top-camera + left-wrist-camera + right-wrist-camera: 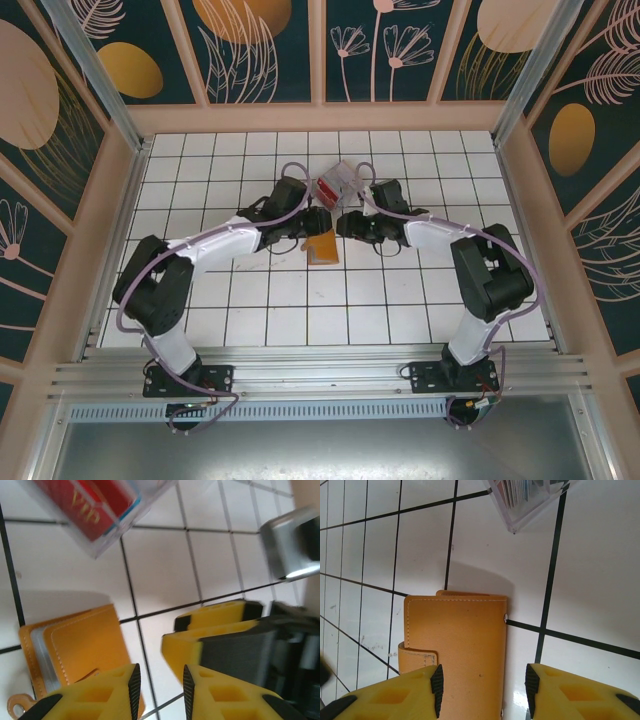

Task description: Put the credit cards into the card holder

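**Step in hand, as I judge it:** opening and steadying the card holder (455, 640). It lies closed and flat on the worktop (260, 300), strap tab at one edge. The credit cards (85, 500) sit in the clear plastic box (125, 525), with none taken out.

**Recommendation:** I would bring one end effector down on the cover's free edge and take the top leaf only. Too deep a bite would likely catch the inner sleeves as well. The other end effector should pin the lower leaf, because I expect the holder to slide on these glossy tiles. The two wrists are crowded together over the same spot, so I would move one arm at a time.

**Right side:** the right end effector (482, 682) has its jaws well apart and grips nothing. It hangs just to the right of the card holder. The holder's near end shows in the gap between the fingers, set towards the left-hand finger in that wrist view. The fingers are clear of the leather.

**Left side:** the left end effector (160, 685) has its jaws parted by a narrow gap, with bare tile between them and nothing held. The card holder lies just beside it, partly behind one finger, with grey sleeve edges showing along its side.

**Box:** it lies beyond the holder, near but apart, with a red card marked VIP uppermost.
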